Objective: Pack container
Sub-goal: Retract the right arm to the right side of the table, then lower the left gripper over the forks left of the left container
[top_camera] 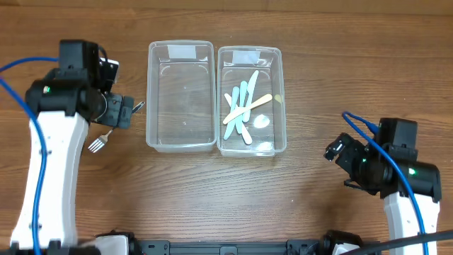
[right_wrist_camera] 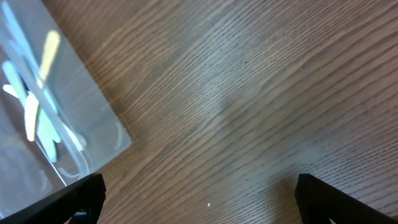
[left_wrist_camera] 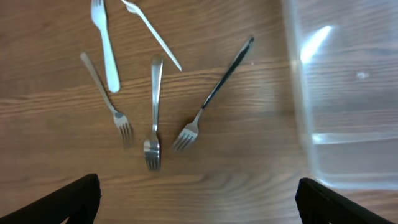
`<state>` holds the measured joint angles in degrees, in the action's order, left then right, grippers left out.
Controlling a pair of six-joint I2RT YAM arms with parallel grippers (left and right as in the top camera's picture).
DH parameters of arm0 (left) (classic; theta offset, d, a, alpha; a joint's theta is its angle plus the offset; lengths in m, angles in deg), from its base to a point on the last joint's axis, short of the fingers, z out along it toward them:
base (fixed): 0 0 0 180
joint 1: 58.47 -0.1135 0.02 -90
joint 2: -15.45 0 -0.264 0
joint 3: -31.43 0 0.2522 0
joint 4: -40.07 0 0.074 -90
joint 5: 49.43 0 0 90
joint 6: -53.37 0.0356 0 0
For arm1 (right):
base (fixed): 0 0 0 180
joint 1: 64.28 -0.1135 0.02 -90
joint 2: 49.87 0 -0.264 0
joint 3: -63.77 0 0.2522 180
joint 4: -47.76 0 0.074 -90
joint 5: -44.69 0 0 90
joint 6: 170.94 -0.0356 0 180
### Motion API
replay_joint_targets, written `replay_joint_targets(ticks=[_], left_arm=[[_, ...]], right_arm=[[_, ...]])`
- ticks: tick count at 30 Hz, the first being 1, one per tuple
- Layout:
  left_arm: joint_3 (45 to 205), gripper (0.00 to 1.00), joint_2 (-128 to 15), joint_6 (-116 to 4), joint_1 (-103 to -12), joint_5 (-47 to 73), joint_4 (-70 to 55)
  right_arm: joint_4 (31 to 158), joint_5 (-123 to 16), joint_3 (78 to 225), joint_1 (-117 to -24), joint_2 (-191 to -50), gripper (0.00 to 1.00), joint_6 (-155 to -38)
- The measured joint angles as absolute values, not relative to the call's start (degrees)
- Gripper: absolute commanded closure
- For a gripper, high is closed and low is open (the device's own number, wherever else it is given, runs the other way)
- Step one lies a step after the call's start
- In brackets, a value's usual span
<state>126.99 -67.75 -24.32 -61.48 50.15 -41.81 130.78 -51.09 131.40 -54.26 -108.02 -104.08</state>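
We see our left gripper (left_wrist_camera: 199, 199) and right gripper (right_wrist_camera: 199, 196) both gaping wide and empty over a brown wood-grain table (top_camera: 212, 198) (it fills every view).

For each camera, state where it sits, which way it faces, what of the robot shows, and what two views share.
Overhead: above the table, facing down on empty container, filled container, left arm, right arm.
Left wrist: on left arm, facing down at forks; left fingers show, open.
Right wrist: on right arm, facing down at table; right fingers show, open.
Shared: overhead and right wrist both show the filled container.
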Motion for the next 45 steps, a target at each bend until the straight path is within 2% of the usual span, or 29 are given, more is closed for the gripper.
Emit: replay_joint_targets(ticks=[5, 12, 21, 38, 40, 45], left_arm=[[126.77, 0.00, -73.69, -22.44, -66.40, 49.15, -40.87], [121.96, 0.00, -74.63, -16.45, -72.49, 42.63, -34.01], [111.08, 0.00, -78.65, -9.96, -72.71, 40.08, -21.42], [110.42, 0.00, -92.51, -4.43, -72.71, 38.20, -16.48], [110.44, 0.04, -92.58, -4.45, -72.71, 38.20, -16.50], [110.49, 0.27, -92.62, -4.25, -72.71, 38.44, -16.45]], right_arm=[[130.23, -51.00, 131.40, -54.24, -110.31, 0.00, -103.68], [129.62, -50.63, 131.40, -54.26, -110.55, 0.00, -103.42], [129.60, -50.00, 131.40, -54.26, -110.57, 0.00, -103.38], [129.66, -49.56, 131.40, -54.26, -110.57, 0.00, -103.38], [129.62, -49.54, 131.40, -54.24, -110.57, 0.00, -103.38], [129.62, -49.52, 131.40, -54.26, -110.57, 0.00, -103.38]])
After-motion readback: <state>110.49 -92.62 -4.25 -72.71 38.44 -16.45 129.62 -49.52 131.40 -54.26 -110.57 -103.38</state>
